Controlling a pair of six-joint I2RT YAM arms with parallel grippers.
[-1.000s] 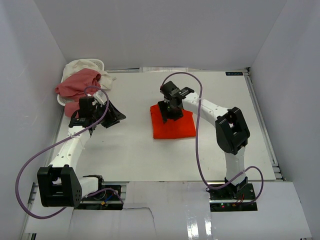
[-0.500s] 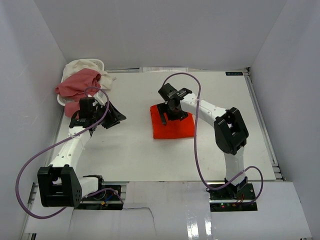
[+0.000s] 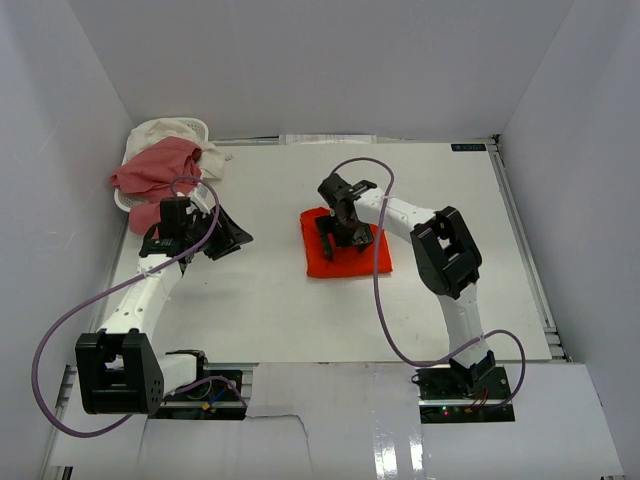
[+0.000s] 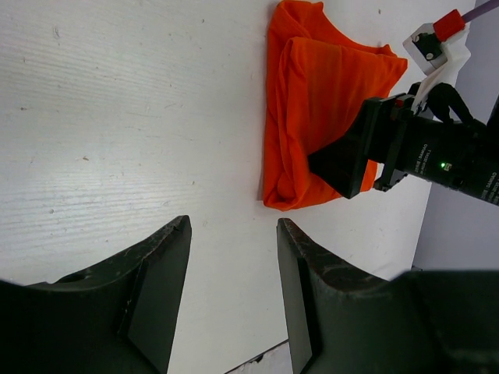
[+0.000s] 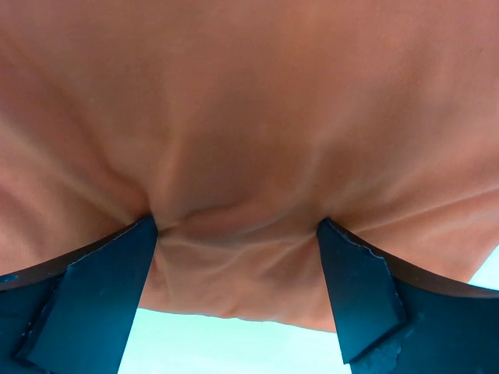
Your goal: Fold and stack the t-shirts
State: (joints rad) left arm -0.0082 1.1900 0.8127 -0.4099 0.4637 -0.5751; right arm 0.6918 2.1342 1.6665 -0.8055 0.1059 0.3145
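Orange-red shirt [image 3: 355, 262] folded at desk [image 3: 270, 300] centre, directly under right tool [image 3: 338, 238], spread wide, pressing fabric. Pink shirt [image 3: 155, 165], cream shirt [image 3: 170, 130] heaped far-left; left tool [image 3: 232, 238], part open & empty, nearer.

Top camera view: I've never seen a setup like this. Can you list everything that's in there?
Folded orange-red fabric t-shirt: one, orange-red, middle of the table.
Crumpled dusty pink fabric t-shirt: one, pink, heaped on the basket, far left corner.
Crumpled cream-white fabric t-shirt: one, cream, behind the pink one on the same basket.
Small white plastic basket: one, white, far left corner, mostly covered.
Flat white table: one, white, under everything.
Purple cables: two, purple, one looping along each arm.
Left gripper: one, black, open above bare table.
Right gripper: one, black, open, pressing into the orange-red shirt.
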